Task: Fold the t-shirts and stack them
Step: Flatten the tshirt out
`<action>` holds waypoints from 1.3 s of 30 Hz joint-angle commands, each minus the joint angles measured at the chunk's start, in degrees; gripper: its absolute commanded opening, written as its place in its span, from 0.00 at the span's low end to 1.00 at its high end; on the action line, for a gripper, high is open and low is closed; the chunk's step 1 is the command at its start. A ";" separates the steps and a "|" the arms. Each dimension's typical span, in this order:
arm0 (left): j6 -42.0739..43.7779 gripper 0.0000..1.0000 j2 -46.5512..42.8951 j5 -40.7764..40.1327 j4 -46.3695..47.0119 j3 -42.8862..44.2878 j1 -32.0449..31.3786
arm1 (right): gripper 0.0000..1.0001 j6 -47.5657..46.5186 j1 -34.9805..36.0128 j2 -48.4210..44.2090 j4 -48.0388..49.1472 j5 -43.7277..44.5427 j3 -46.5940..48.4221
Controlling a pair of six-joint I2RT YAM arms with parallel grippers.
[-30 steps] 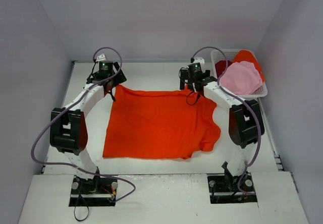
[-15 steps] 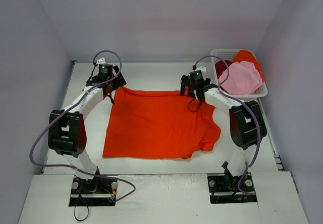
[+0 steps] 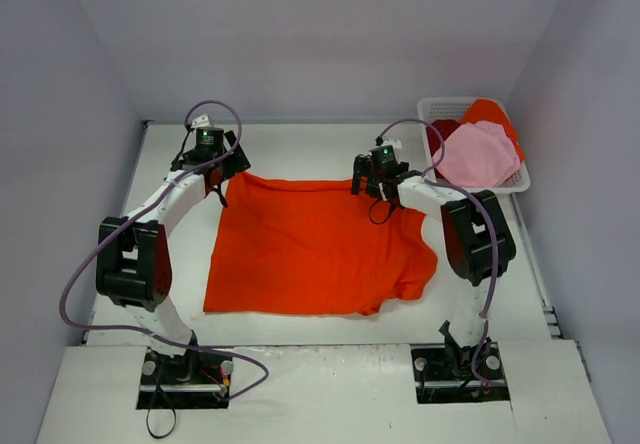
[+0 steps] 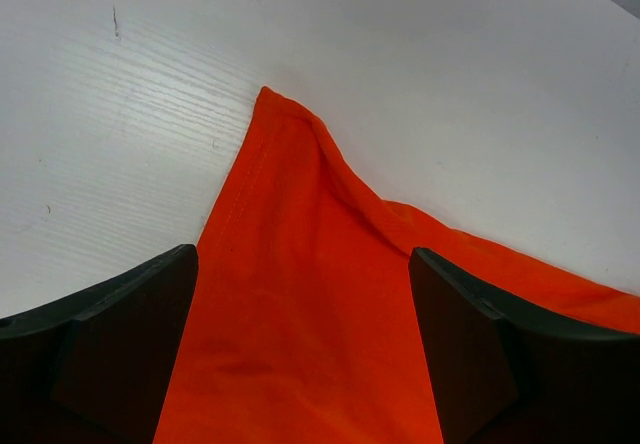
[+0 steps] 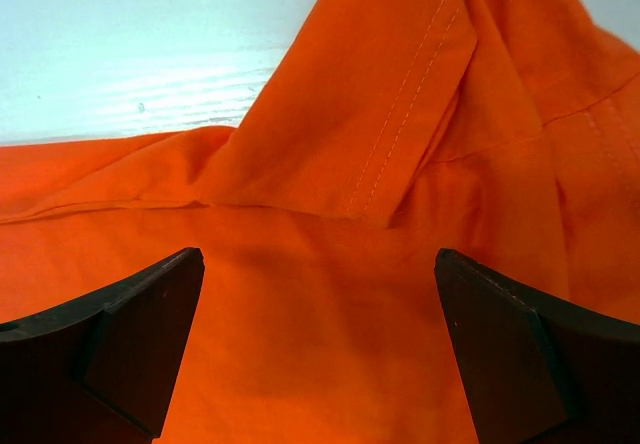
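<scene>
So both grippers have their jaws wide apart, gripping nothing. Under the left gripper (image 4: pixel 302 264) sits a corner of the big bright orange-red cloth t-shirt (image 3: pixel 310 249), its tip just ahead. The right gripper (image 5: pixel 318 259) is over a folded, stitched flap. Beyond is the white table (image 3: pixel 300 144). Right of the right gripper, a white plastic lattice basket (image 3: pixel 433 109) holds a light pink t-shirt (image 3: pixel 478 154).

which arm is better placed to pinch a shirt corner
Probably left: the left tool, open, straddles a corner of the bright orange-red cloth t-shirt; the right tool is over a folded sleeve.
</scene>
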 commanded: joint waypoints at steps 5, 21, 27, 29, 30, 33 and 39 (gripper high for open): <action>0.72 0.82 0.59 -1.20 2.48 0.95 0.20 | 0.97 0.12 0.19 2.02 4.18 -0.42 3.78; 1.86 0.81 3.58 -2.17 3.19 2.00 0.29 | 0.97 -1.11 0.02 6.77 4.44 -0.24 8.71; 2.56 0.81 4.37 -2.43 3.19 2.09 0.55 | 0.97 -2.25 -1.13 8.17 3.22 -0.33 12.57; 2.57 0.82 4.46 -2.52 3.45 2.00 0.56 | 0.97 -2.42 -1.39 8.35 3.04 -0.24 13.98; 2.65 0.81 4.55 -2.44 3.62 1.92 0.56 | 0.97 -2.86 -1.39 8.44 2.78 -0.33 14.42; 2.57 0.82 5.08 -2.35 3.98 1.83 0.56 | 0.97 -3.39 -1.65 8.88 2.08 -0.24 16.09; 2.56 0.82 5.78 -2.35 4.15 1.92 0.56 | 0.97 -4.09 -2.53 9.76 1.63 -0.24 18.29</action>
